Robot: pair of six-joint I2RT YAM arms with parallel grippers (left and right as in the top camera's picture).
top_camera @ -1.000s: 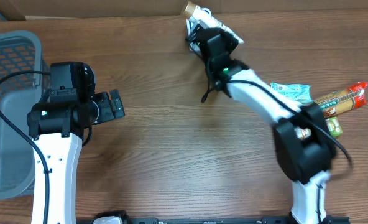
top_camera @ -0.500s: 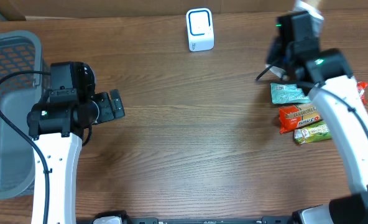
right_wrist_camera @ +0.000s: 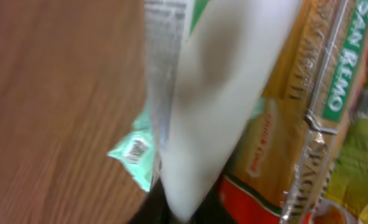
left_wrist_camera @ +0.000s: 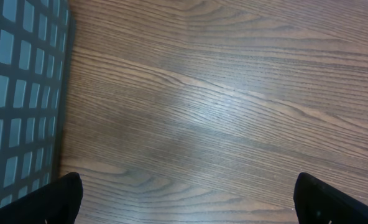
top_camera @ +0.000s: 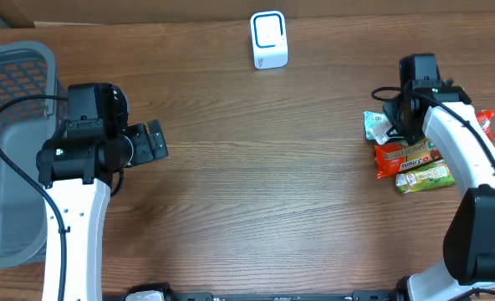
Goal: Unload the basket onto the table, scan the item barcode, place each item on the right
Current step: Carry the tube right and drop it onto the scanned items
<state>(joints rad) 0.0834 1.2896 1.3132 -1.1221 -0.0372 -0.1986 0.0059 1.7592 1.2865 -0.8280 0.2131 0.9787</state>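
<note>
The white packet (right_wrist_camera: 215, 93) fills my right wrist view. It is a pale, glossy, blurred strip running from the top edge down to the bottom, with small print along its left edge. It hangs over the pile of goods at the right side of the table (top_camera: 273, 184), well away from the scanner (top_camera: 269, 39), which stands upright near the far edge. From above my right hand (top_camera: 396, 125) sits right over that pile. My own wrist hides the fingers there, and the close view is too blurred to help. I cannot tell whether the hand grips the packet or has let it go.

Under the packet lie a teal packet (right_wrist_camera: 134, 152), showing a small barcode at its corner, and a spaghetti pack (right_wrist_camera: 308, 93) in orange and clear film. A green packet (right_wrist_camera: 358, 162) lies just beside the spaghetti. From above these three lie close together, near the table's right edge.

The middle of the table is bare wood between my two arms. My left hand (top_camera: 157, 140) hovers over the left part with its fingers spread wide, holding nothing.

A grey basket (top_camera: 9, 125) stands at the far left edge, just beside my left arm. Its mesh, rim and smooth floor show.
</note>
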